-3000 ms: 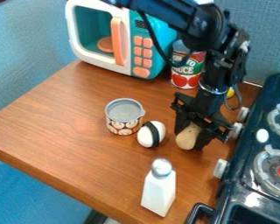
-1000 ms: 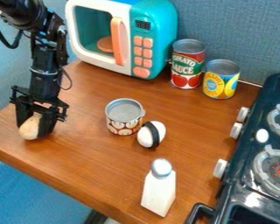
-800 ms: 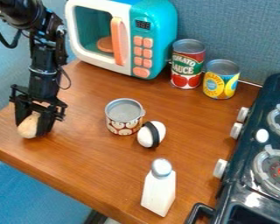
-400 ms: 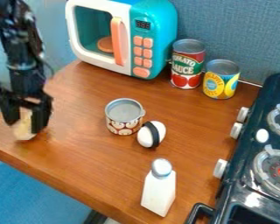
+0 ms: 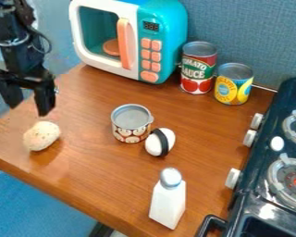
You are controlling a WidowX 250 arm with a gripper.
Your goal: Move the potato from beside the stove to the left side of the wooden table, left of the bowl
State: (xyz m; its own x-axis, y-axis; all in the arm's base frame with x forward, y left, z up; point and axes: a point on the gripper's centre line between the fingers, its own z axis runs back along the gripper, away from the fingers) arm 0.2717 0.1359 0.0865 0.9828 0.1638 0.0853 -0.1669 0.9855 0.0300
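Black and wide apart, the pincer (image 5: 28, 105) hangs empty — just below it, a pale, speckled, probably potato-like lump (image 5: 41, 136) rests on the bench (image 5: 92, 159).

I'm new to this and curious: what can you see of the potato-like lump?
The potato-like lump is pale tan with darker specks, rounded and slightly elongated; whether it is real or a toy, I can't tell. It lies on the wood-look table, at the picture's left, touching only that. The open black tool hangs above it.
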